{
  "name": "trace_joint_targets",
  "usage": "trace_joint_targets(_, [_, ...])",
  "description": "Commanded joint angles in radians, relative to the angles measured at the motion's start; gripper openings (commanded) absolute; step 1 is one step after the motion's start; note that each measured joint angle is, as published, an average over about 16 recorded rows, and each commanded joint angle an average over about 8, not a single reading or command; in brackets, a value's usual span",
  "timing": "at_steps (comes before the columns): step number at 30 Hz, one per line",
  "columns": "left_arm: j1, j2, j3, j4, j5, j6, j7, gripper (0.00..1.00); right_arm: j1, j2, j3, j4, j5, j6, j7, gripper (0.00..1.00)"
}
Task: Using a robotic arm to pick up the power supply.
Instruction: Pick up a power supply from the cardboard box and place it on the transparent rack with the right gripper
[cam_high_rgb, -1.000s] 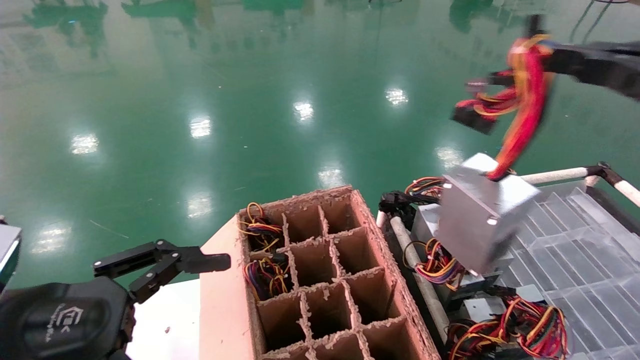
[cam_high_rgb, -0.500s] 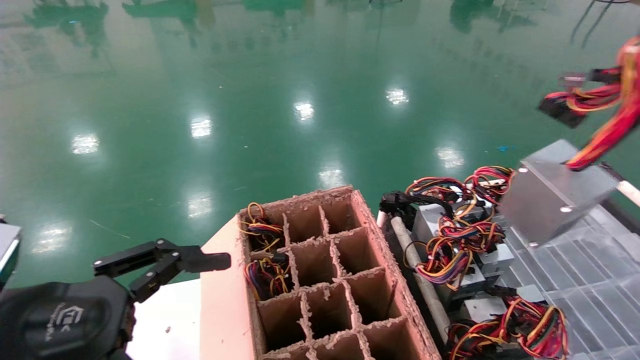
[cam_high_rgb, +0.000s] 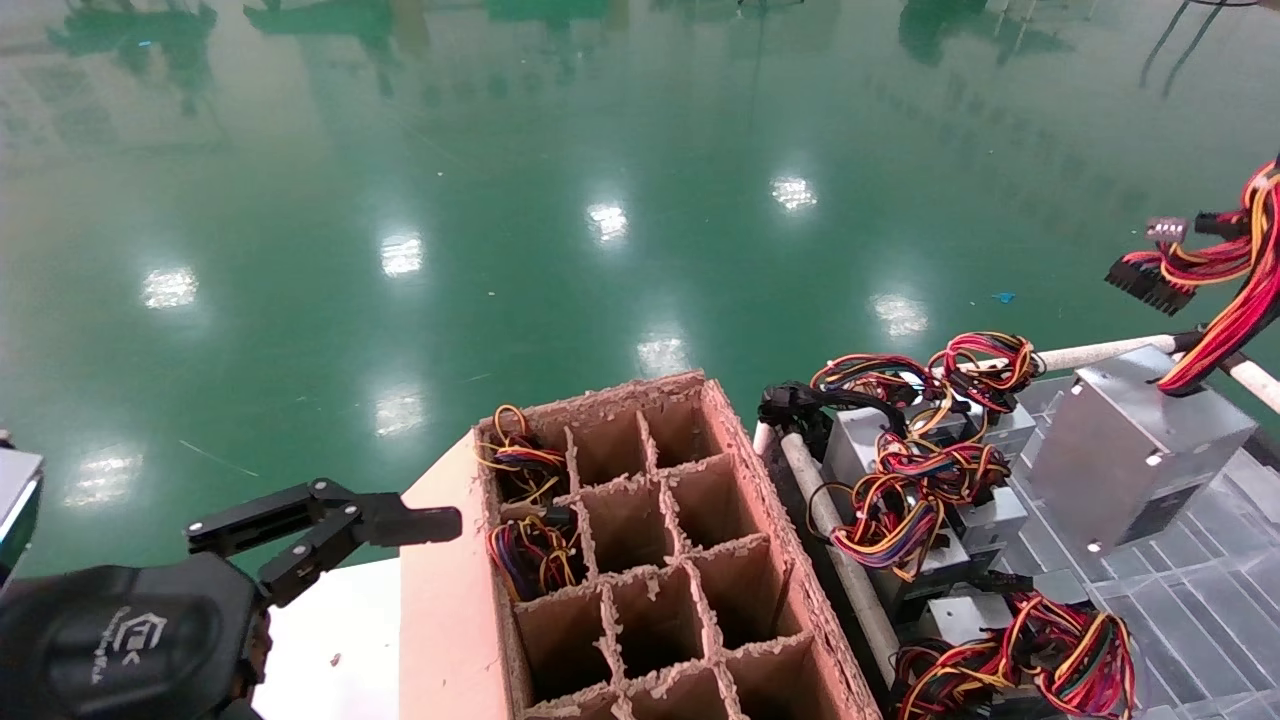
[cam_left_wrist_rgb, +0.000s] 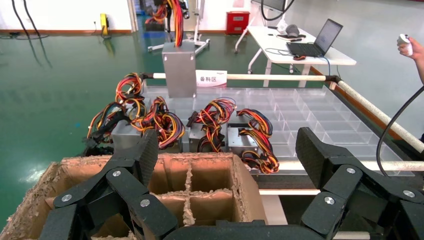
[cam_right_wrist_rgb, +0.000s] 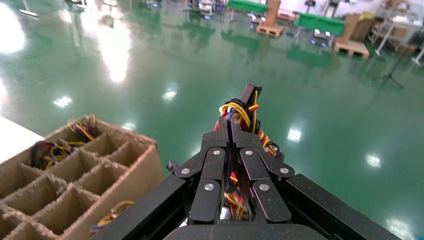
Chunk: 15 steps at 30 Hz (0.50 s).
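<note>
Right hand (cam_right_wrist_rgb: 230, 131) is clenched on the wire bundle (cam_right_wrist_rgb: 239, 112) of the power supply (cam_high_rgb: 1135, 447), gripping wires only, not the metal case. In the head view the power supply sits at 3 o'clock, tilted, hanging from its wires (cam_high_rgb: 1225, 310) at the clear tray (cam_high_rgb: 1180, 590); whether it touches the tray cannot be told. More power supplies (cam_high_rgb: 920, 490) with tangled wires lie in the tray toward 4 o'clock. A cardboard divider box (cam_high_rgb: 640, 560) stands at 6 o'clock, with wires in two compartments on its left side. Left hand (cam_high_rgb: 330, 525) is parked at 8 o'clock beside the box, fingers (cam_left_wrist_rgb: 315, 155) spread and released, holding nothing.
</note>
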Motion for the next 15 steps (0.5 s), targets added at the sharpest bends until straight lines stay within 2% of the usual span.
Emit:
trace_joint_targets(1, [0.0, 0.0, 0.0, 0.0, 0.0, 0.0, 0.0, 0.94, -0.001, -0.007, -0.007, -0.027, -0.01, 0.001, -0.021, 0.0])
trace_joint_targets(15, [0.0, 0.0, 0.001, 0.0, 0.0, 0.0, 0.0, 0.93, -0.003, -0.08, -0.033, -0.188, -0.047, 0.029, -0.134, 0.0])
